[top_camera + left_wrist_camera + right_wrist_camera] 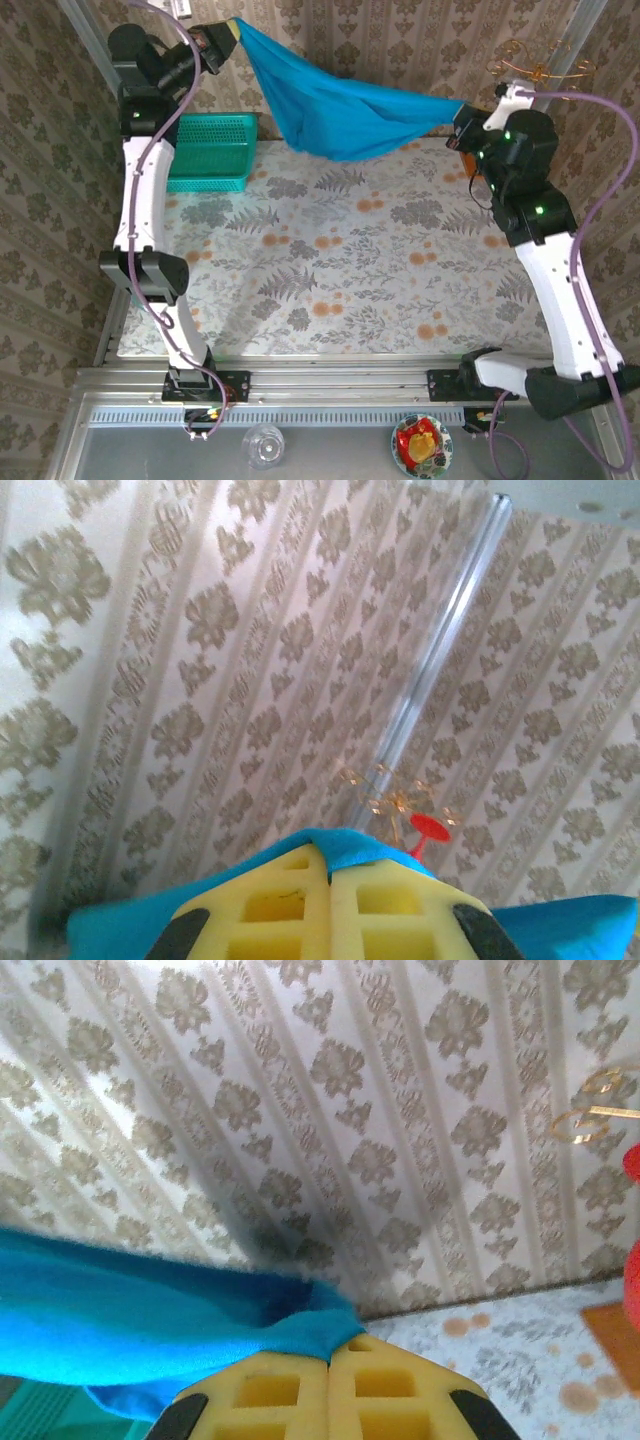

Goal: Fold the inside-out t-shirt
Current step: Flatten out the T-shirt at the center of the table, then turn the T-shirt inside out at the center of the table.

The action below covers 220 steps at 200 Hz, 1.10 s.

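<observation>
**Left fingers (270, 910) and right fingers (270, 1390) hoist shirt (340, 115); no fold yet**

Each pair of yellow fingers is clenched on a pinch of blue cloth. The shirt is slung between the two arms like a hammock, over the far edge of the bench (330, 260). It appears to hang clear of the surface, just beside the teal basket (210, 150). No crease or fold shows, and the cloth sags bunched in mid-air. On this evidence the job stands near its start: the shirt has yet to be laid flat on the bench and folded.
</observation>
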Tool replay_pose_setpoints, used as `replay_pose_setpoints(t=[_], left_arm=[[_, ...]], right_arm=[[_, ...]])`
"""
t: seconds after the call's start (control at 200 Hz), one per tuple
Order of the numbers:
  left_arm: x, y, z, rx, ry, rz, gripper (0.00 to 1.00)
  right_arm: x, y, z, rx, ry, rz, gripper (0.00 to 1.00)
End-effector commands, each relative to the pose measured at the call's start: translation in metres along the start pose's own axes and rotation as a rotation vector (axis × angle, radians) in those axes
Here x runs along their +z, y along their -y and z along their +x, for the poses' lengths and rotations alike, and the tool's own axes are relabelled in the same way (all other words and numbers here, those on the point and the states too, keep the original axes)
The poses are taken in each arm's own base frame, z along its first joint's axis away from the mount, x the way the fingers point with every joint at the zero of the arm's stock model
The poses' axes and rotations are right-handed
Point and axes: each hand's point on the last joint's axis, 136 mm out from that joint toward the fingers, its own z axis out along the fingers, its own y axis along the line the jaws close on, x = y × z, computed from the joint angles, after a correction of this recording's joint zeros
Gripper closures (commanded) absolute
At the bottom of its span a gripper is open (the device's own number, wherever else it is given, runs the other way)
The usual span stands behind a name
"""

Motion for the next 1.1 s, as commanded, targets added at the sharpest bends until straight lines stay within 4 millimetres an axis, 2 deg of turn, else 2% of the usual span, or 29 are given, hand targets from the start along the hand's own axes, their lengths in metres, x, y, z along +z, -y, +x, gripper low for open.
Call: replay_pose_setpoints(t=[0.0,0.03,0.085,0.195,0.275,0.345,0.425,0.52,0.62,0.72,0.74,0.8,0.85,0.915,1.04,1.095], left_arm=[[0.000,0.008,0.054,-0.022,-0.131,0.007,1.00],[-0.002,0.008,0.069,-0.027,-0.161,-0.011,1.00],[-0.004,-0.001,0.112,-0.062,-0.236,-0.053,1.00],[-0.013,-0.027,0.208,-0.180,-0.400,-0.134,1.00],[-0.020,-0.040,0.272,-0.278,-0.508,-0.155,0.98],[-0.024,-0.047,0.317,-0.357,-0.580,-0.169,0.97],[-0.026,-0.048,0.355,-0.415,-0.642,-0.174,0.97],[-0.024,-0.041,0.380,-0.438,-0.688,-0.163,0.97],[-0.021,-0.035,0.388,-0.453,-0.693,-0.159,0.98],[-0.020,-0.034,0.390,-0.453,-0.692,-0.162,0.98],[-0.020,-0.035,0.391,-0.454,-0.693,-0.165,0.98],[-0.021,-0.035,0.391,-0.453,-0.696,-0.172,0.99],[-0.022,-0.035,0.392,-0.451,-0.700,-0.178,0.99],[-0.024,-0.036,0.394,-0.451,-0.704,-0.184,0.99],[-0.027,-0.037,0.394,-0.451,-0.701,-0.197,0.99],[-0.028,-0.038,0.393,-0.453,-0.696,-0.202,0.98]], right_arm=[[0.005,-0.014,0.084,0.052,-0.232,-0.123,1.00],[0.004,-0.016,0.110,0.049,-0.295,-0.138,1.00],[0.004,-0.013,0.160,0.057,-0.412,-0.144,1.00],[-0.002,-0.006,0.253,0.113,-0.659,-0.159,1.00],[-0.009,0.004,0.305,0.119,-0.814,-0.128,0.85],[-0.013,0.012,0.323,0.097,-0.870,-0.076,0.79],[-0.009,0.006,0.324,0.061,-0.861,-0.088,0.74],[0.000,-0.022,0.317,-0.001,-0.811,-0.177,0.71],[0.013,-0.057,0.314,-0.094,-0.760,-0.283,0.75],[0.026,-0.093,0.321,-0.197,-0.737,-0.384,0.76],[0.031,-0.097,0.330,-0.218,-0.753,-0.386,0.76],[0.042,-0.110,0.340,-0.254,-0.766,-0.390,0.73],[0.053,-0.117,0.350,-0.262,-0.785,-0.381,0.70],[0.067,-0.123,0.364,-0.278,-0.803,-0.359,0.60],[0.088,-0.117,0.392,-0.330,-0.823,-0.257,0.56],[0.094,-0.112,0.401,-0.317,-0.829,-0.204,0.49]])
